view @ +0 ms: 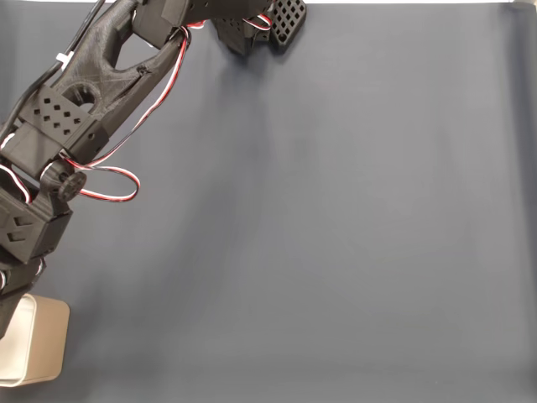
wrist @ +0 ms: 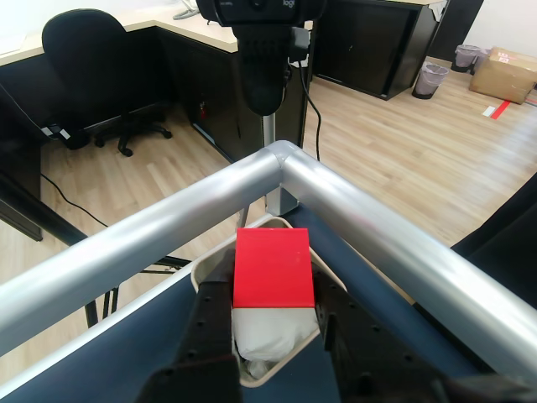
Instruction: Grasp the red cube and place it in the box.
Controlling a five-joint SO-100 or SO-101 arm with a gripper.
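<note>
In the wrist view the red cube [wrist: 273, 269] sits between my two black fingers, with my gripper [wrist: 271, 290] shut on it. It hangs directly over the box [wrist: 285, 363], a beige container with a white inside, at the table's corner. I cannot tell whether the cube touches the box. In the fixed view the box [view: 38, 346] stands at the bottom left, and my gripper [view: 7, 306] reaches over its left part, mostly cut off by the picture's edge.
The dark blue mat [view: 336, 235] covers the table. My black arm [view: 75, 109] with red and white cables crosses the upper left. Silver frame rails [wrist: 336, 201] meet at the corner just beyond the box, under a camera on a pole [wrist: 264, 50].
</note>
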